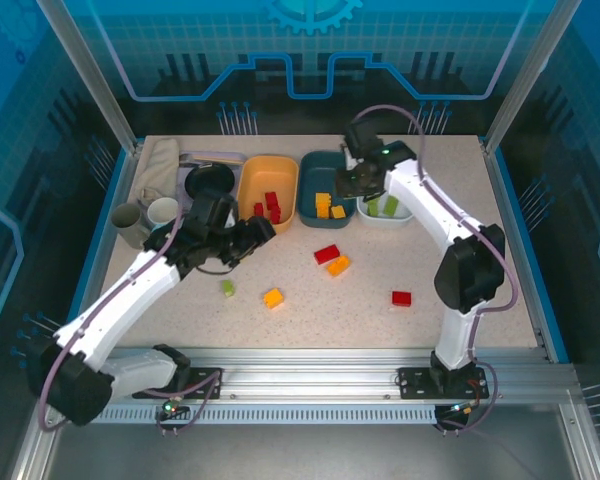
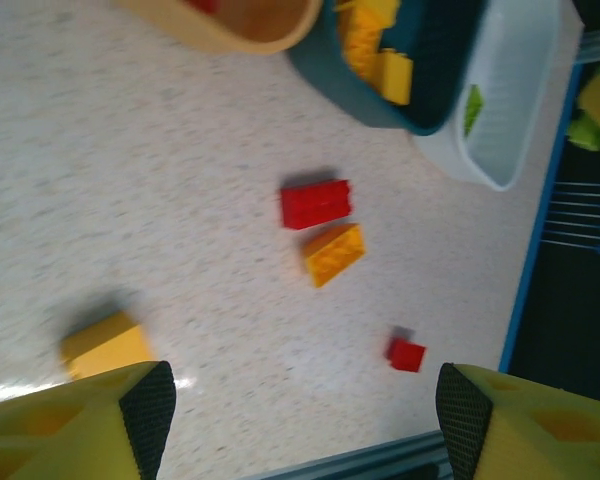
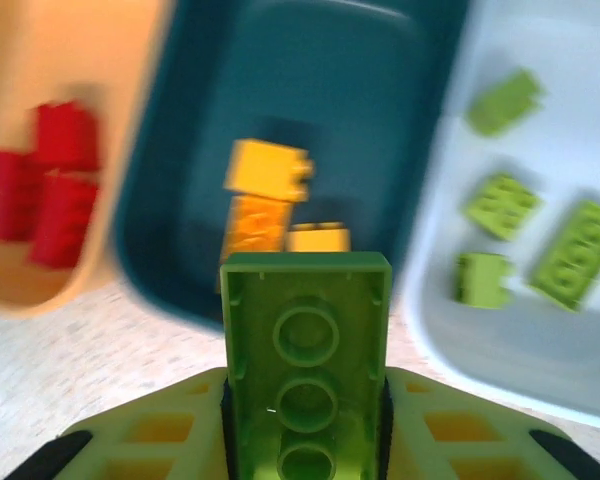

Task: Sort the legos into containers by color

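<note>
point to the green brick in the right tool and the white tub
light green studded plastic brick [image 3: 305, 370]: right wrist view, hollow underside
white shallow plastic tub [image 3: 572, 140]: right wrist view, floor

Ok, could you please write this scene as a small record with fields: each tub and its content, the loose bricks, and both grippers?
orange tub: red bricks
teal tub: orange-yellow bricks
white tub: green bricks
loose on table: long red brick, orange brick beside it, small red brick, yellow-orange brick, loose green brick
left gripper: open, empty, above the table
right gripper: shut on held green brick, near the teal and white tubs
</note>
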Controlling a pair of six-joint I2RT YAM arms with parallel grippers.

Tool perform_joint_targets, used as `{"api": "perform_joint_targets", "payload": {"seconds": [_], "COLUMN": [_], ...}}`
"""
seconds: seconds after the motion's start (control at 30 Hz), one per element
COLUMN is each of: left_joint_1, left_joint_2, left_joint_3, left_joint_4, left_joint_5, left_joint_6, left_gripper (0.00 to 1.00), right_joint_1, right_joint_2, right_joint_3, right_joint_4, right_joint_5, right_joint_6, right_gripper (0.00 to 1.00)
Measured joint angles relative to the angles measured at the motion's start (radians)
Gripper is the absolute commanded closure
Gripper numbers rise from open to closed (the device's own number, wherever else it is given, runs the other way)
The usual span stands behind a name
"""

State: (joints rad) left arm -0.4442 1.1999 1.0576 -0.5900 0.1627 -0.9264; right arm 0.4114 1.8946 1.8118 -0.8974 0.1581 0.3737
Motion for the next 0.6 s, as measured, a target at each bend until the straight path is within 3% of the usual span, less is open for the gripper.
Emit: {"api": "perform_joint_targets", "payload": {"seconds": [0.27, 0.6], "left_joint_1": [-0.004, -0.004], "left_joint_2": [0.258, 0.411], "left_joint_3": [0.225, 0.362], "left_joint_4": [0.12, 0.141], "left_joint_5": [0.052, 0.066], "left_joint_6": [0.028, 0.047], "left_gripper": [0.27, 0.27], "right_joint_1": [-0.209, -0.257], "right_joint_2": [0.195, 0.536], "right_joint_3": [0.082, 0.414], "right_joint_4": [0.001, -0.024], "right_joint_5": [-0.001, -0.014], "right_joint_6": [0.056, 0.045], "right_gripper": [0.65, 0.63]}}
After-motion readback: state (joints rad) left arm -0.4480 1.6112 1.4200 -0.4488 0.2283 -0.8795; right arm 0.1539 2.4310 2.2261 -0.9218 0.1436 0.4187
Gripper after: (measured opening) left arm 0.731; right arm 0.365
